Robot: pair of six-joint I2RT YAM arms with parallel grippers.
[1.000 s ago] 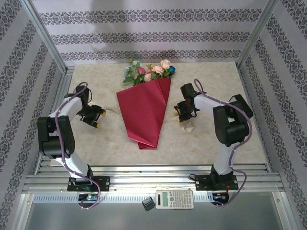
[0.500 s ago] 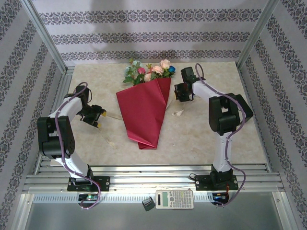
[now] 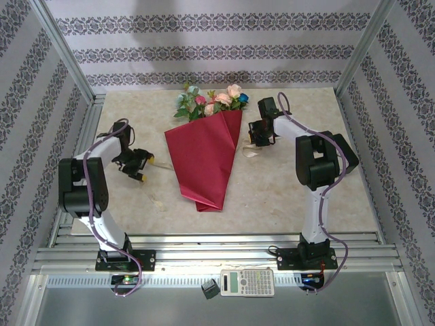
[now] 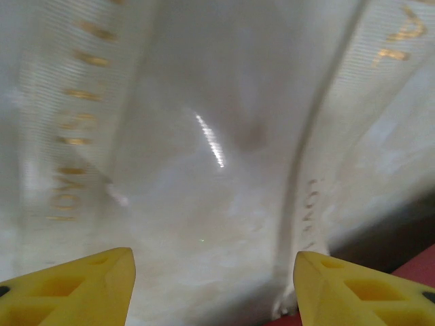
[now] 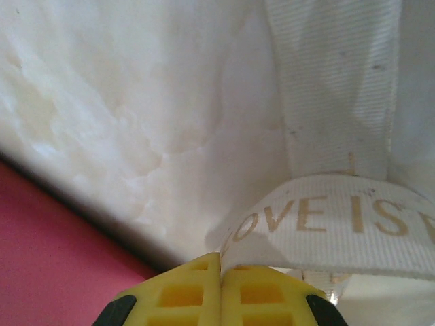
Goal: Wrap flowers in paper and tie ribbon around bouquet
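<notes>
On the table [image 3: 306, 190], paper cone [image 3: 204, 159] holding flowers [image 3: 209, 102], left claw [image 4: 212, 266] gaping wide, right claw [image 5: 221, 272] pinching ribbon [image 5: 326, 217].

White left arm [image 3: 102, 146] and right arm [image 3: 314, 210], black joints [image 3: 75, 187], purple cables [image 3: 85, 170] looped along each, black base plates [image 3: 124, 260], yellow fingertips [image 4: 75, 288] with moulded cut-outs.

The top camera looks down from above and behind the arm bases [image 3: 126, 258] over the whole table [image 3: 285, 197], while each wrist camera peers past its own fingertips [image 4: 75, 285], close to its surface, both catching the ribbon [image 5: 340, 217] and paper [image 5: 54, 251].
</notes>
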